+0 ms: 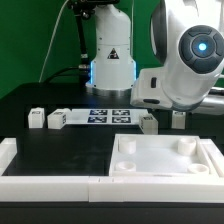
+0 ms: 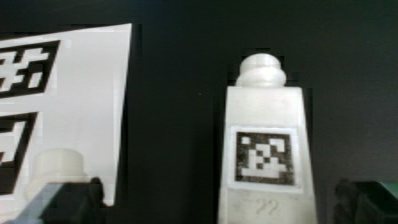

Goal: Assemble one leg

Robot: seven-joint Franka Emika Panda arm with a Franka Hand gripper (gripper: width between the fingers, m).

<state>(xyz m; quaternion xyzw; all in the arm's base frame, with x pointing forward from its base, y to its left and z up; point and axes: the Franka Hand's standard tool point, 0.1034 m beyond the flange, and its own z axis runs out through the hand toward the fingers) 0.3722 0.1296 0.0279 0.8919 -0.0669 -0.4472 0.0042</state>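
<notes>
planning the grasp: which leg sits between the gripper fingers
The leg showing its square marker, between the fingers, much nearer the right one; the other leg stands aside by the marker board.

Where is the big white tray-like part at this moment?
The tray-like part lies at the front on the exterior view's right, just before two legs, with the marker board behind it leftward.

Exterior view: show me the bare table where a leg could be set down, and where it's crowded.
Free: the black table between the white front rail, the tray-like part and the marker board. Crowded: the back row, where legs flank that board and the arm hangs over.
</notes>
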